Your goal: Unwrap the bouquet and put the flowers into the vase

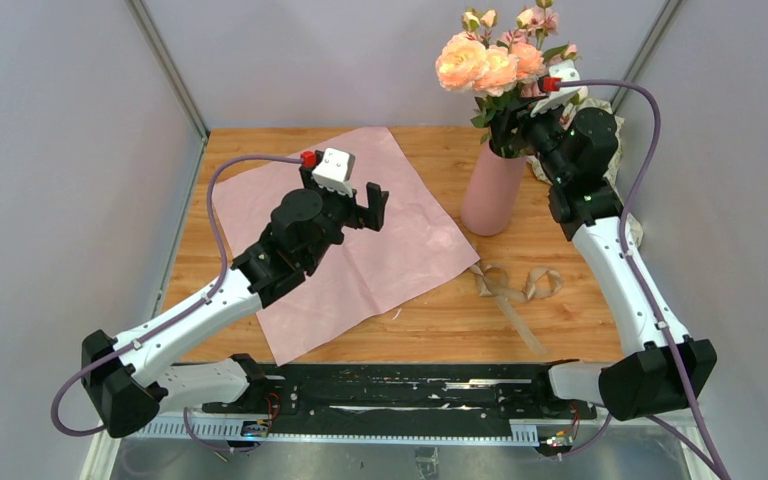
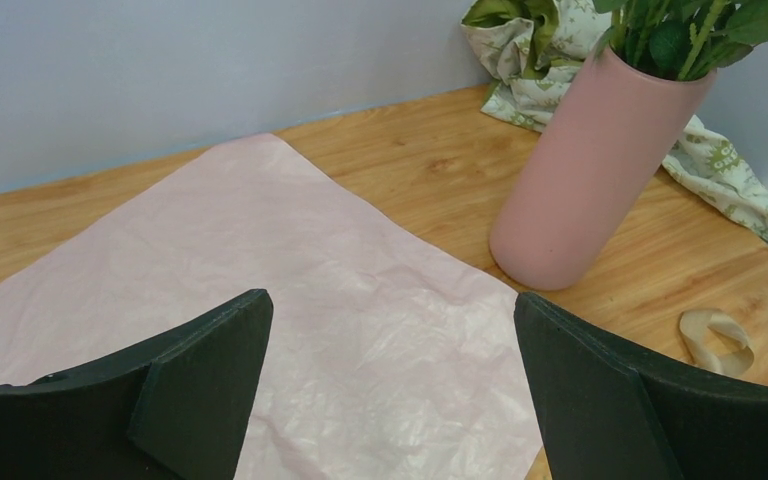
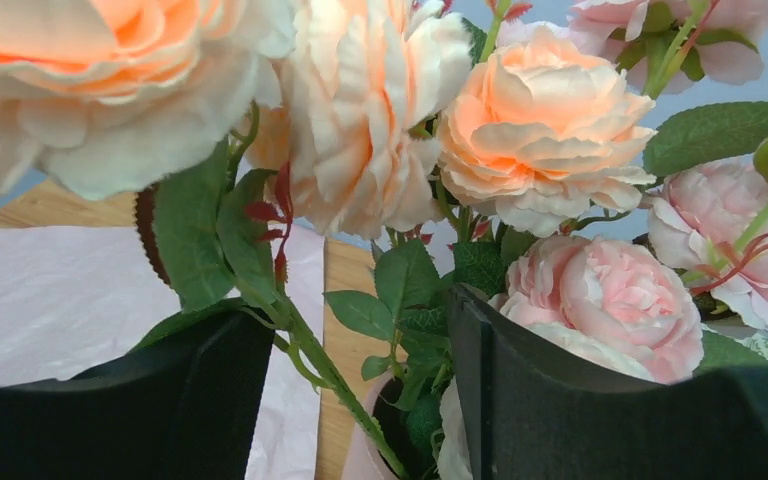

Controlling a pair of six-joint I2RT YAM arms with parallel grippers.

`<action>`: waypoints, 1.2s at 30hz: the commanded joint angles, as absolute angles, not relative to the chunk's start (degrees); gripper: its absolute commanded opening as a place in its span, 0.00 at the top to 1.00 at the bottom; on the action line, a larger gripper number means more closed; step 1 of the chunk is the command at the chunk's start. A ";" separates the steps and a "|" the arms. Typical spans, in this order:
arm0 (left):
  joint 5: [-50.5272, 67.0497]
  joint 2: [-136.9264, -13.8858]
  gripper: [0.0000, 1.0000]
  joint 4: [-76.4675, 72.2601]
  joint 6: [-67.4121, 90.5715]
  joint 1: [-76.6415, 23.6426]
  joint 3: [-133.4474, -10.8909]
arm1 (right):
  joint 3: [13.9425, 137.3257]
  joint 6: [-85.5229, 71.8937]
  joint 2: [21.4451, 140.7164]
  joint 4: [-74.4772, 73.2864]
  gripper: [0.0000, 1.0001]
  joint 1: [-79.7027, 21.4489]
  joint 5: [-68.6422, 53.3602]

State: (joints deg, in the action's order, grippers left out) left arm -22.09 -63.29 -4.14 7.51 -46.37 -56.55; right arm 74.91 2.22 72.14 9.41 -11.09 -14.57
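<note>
The peach-pink flowers (image 1: 490, 65) stand upright in the pink vase (image 1: 490, 195) at the back right of the table. My right gripper (image 1: 520, 125) hovers just above the vase mouth, among the leaves. In the right wrist view its jaws (image 3: 358, 310) stand apart with green stems (image 3: 310, 345) passing between them, and the vase rim (image 3: 365, 454) shows below. The bouquet's pink wrapping paper (image 1: 400, 250) lies spread flat on the wood. My left gripper (image 1: 370, 205) hangs open over that paper (image 2: 260, 250), holding nothing, with the vase (image 2: 590, 170) to its right.
A loose tan ribbon (image 1: 510, 285) lies in front of the vase. Crumpled cream-green patterned paper (image 2: 730, 170) sits behind the vase by the right wall. Paler pink blooms (image 3: 610, 290) share the vase. Grey walls close in the table's sides and back.
</note>
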 commanded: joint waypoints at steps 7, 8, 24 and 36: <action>-20.87 -65.42 0.00 -3.90 8.60 -46.67 -56.86 | 75.30 1.22 68.60 13.22 0.56 -10.32 -16.64; -20.65 -65.58 0.00 -3.94 8.68 -46.67 -56.94 | 75.77 1.12 69.03 13.12 0.58 -10.30 -16.66; -28.36 -73.00 0.00 1.90 13.86 -45.66 -62.26 | 76.29 -3.94 63.60 15.90 0.57 -10.46 -21.48; -22.29 -70.77 0.00 3.60 21.02 -40.08 -60.77 | 70.59 -7.81 53.73 15.23 0.40 -14.59 -24.84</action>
